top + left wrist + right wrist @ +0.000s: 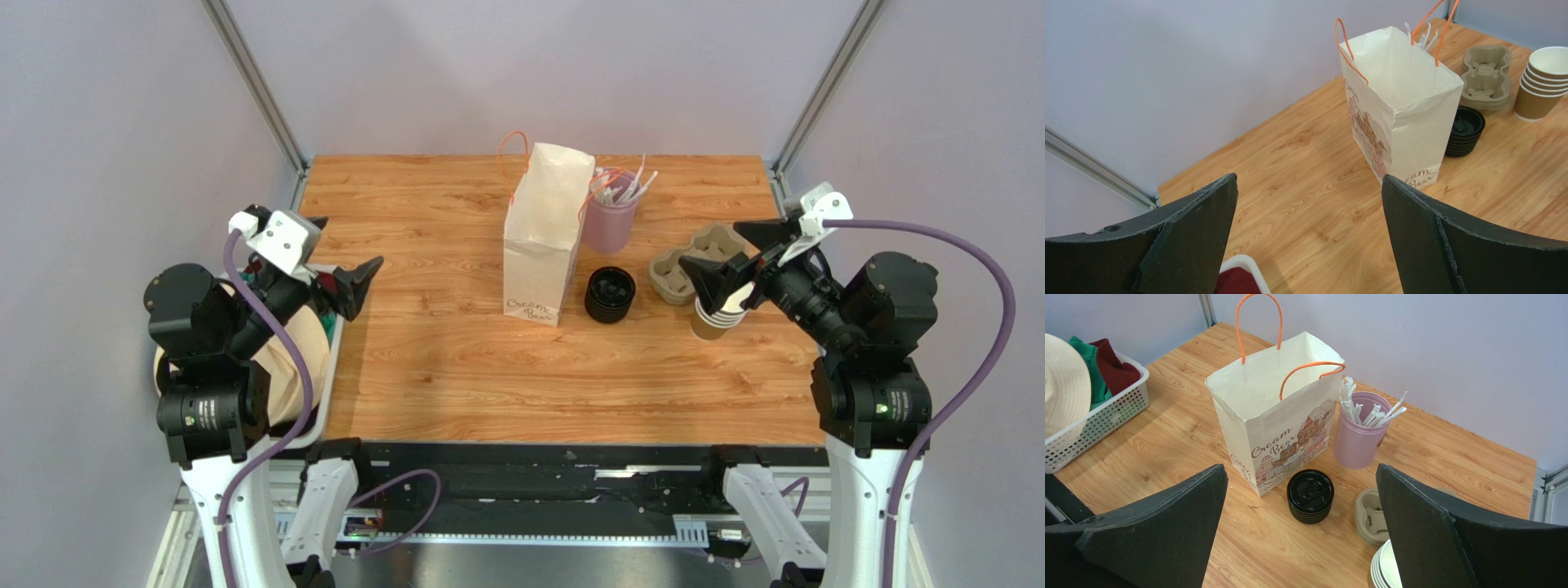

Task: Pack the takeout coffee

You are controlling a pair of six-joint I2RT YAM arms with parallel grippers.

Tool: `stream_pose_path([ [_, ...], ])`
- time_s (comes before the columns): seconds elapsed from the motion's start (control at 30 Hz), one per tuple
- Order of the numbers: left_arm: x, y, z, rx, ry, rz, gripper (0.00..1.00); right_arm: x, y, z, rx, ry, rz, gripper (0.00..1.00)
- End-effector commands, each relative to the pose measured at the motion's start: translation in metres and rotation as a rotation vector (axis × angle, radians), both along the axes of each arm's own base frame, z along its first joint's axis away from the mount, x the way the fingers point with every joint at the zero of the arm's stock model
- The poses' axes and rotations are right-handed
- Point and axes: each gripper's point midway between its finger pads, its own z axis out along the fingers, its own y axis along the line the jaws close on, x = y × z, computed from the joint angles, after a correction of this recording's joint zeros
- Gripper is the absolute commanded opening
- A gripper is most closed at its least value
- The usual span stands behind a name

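Lighting bright, even, diffuse from overhead. The tall white paper bag [546, 245] threw only a soft, faint shadow on the light wooden counter [429, 355]. All three views sharp.

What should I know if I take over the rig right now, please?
Left pincer: open, empty, at the left.
Right pincer: open, empty, by the cup stack.
Bag: upright, open, mid-table, with the lid stack on its right.
Done: nothing; no lidded cup in view.
Left, likely: take one cup, lid it, put it in the bag.
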Motion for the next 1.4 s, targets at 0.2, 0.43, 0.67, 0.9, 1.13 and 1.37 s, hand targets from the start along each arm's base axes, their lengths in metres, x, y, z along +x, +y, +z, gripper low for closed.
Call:
stream_pose_path([
  [0.2, -0.001, -0.009, 0.001, -0.008, -0.016, -0.068, 0.96, 0.007, -0.007, 0.006, 0.015, -0.039, -0.047, 0.99],
  [0.43, 0.009, -0.01, -0.004, -0.028, 0.009, -0.08, 0.98, 0.014, -0.005, -0.007, -0.029, -0.039, -0.024, 0.99],
  [0.67, 0.027, -0.007, 0.004, -0.044, 0.038, -0.061, 0.99, 0.033, -0.014, -0.02, -0.046, -0.033, -0.077, 0.99],
  [0.9, 0.055, -0.028, -0.009, 0.037, 0.111, -0.086, 0.99, 0.05, -0.023, -0.034, -0.062, -0.024, -0.123, 0.99],
  [1.13, 0.1, -0.071, -0.04, 0.197, 0.229, -0.124, 0.99, 0.063, -0.028, -0.047, -0.081, -0.01, -0.149, 0.99],
  [1.37, 0.145, -0.104, -0.041, 0.189, 0.286, -0.121, 0.99, 0.068, -0.032, -0.052, -0.091, -0.007, -0.171, 0.99],
])
